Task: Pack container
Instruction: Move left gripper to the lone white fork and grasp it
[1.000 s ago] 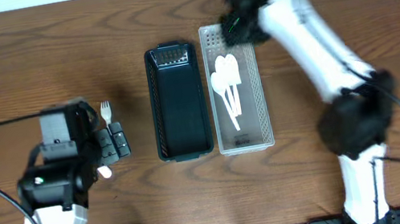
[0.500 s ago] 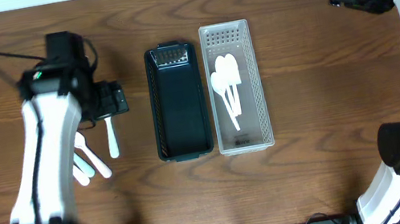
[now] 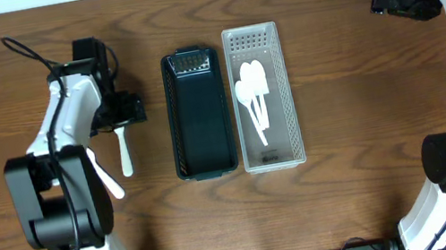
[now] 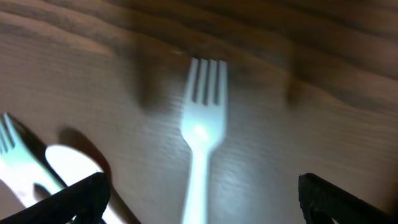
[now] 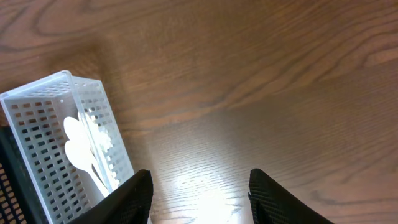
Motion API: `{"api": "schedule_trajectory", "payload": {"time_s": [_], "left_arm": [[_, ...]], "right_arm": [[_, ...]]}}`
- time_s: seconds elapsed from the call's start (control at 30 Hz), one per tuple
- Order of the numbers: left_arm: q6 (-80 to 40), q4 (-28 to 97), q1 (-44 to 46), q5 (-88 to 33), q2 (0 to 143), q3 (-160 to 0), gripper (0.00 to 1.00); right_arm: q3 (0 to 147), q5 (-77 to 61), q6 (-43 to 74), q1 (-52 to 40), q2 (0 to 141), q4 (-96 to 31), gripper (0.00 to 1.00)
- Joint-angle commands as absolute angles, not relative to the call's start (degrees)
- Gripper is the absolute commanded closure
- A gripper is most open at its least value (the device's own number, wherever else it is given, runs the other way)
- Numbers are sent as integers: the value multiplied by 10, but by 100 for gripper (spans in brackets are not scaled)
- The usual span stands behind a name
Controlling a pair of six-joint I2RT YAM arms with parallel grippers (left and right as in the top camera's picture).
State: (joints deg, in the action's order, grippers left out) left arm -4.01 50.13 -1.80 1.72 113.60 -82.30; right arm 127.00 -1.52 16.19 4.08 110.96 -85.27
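Spoons (image 3: pixel 252 93) lie in the tray (image 3: pixel 284 137), fork (image 3: pixel 125 152) left of bin (image 3: pixel 202 128).

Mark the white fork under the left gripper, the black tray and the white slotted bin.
white fork (image 4: pixel 202 134), left wrist view, on the neck below its tines.
black tray (image 3: pixel 200 124), overhead view, on its bare floor.
white slotted bin (image 3: pixel 251 41), overhead view, on its perforated far end.

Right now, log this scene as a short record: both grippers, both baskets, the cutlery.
left gripper: open, over the white fork, not holding it
right gripper: open, empty, over bare table to the right of the baskets
black basket: looks empty
white basket: holds white spoons
loose cutlery: more white pieces on the table, left of the fork
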Motion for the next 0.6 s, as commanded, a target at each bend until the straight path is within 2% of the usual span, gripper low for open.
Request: {"api": "schedule_trajectory", "payload": {"time_s": [0.0, 0.43, 0.57], "left_arm": [[0, 495, -26, 19, 1160, -826, 2], [6, 457, -27, 19, 1206, -826, 2], [6, 446, -27, 19, 1211, -826, 1]], "right_arm": [[1269, -15, 151, 41, 1110, -854, 47], [1269, -15, 147, 41, 1110, -864, 49], [1269, -15, 145, 41, 1110, -867, 53]]}}
